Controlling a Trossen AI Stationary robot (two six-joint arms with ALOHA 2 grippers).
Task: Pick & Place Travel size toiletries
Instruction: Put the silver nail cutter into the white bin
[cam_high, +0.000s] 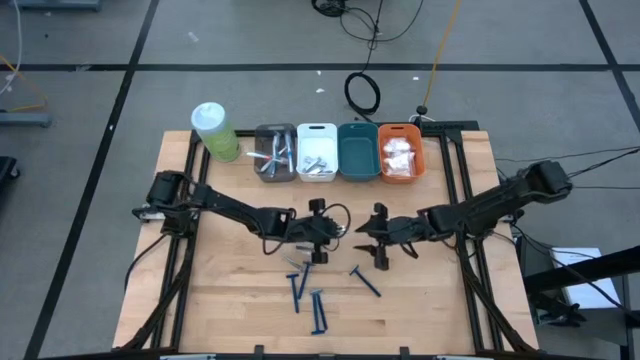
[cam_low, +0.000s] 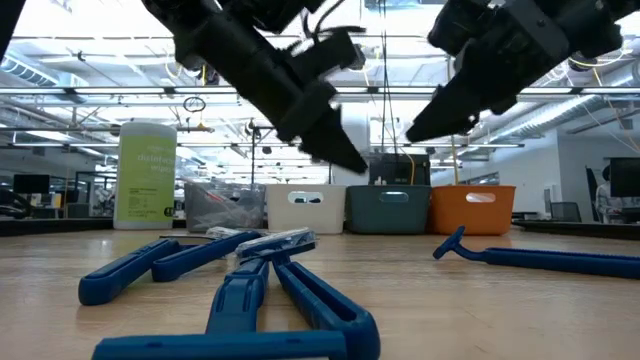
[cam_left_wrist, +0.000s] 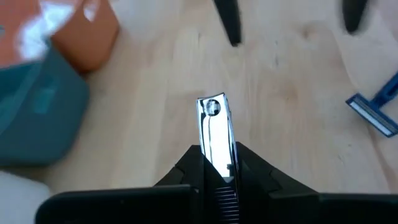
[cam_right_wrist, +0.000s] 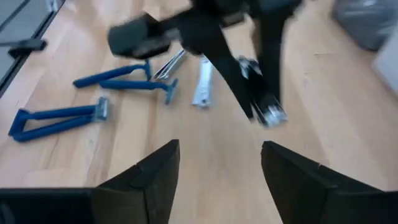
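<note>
Wooden table (cam_high: 220, 300) carries four bins (cam_high: 338, 153) along its far edge. Well in front of the teal bin (cam_high: 358, 152), the left gripper (cam_left_wrist: 216, 163) is clenched on a silvery nail clipper (cam_left_wrist: 214, 134), raised off the wood. Beside it the right gripper (cam_right_wrist: 219, 165) stands released, empty. Blue razors (cam_high: 312, 298) lie nearer the front edge.

Open-plan robotics lab: exposed ceiling trusses (cam_low: 120, 70) with strip lights, monitors (cam_low: 625, 180) beyond the counter (cam_high: 230, 300), taped floor (cam_high: 90, 70), loose cables (cam_high: 362, 92).
</note>
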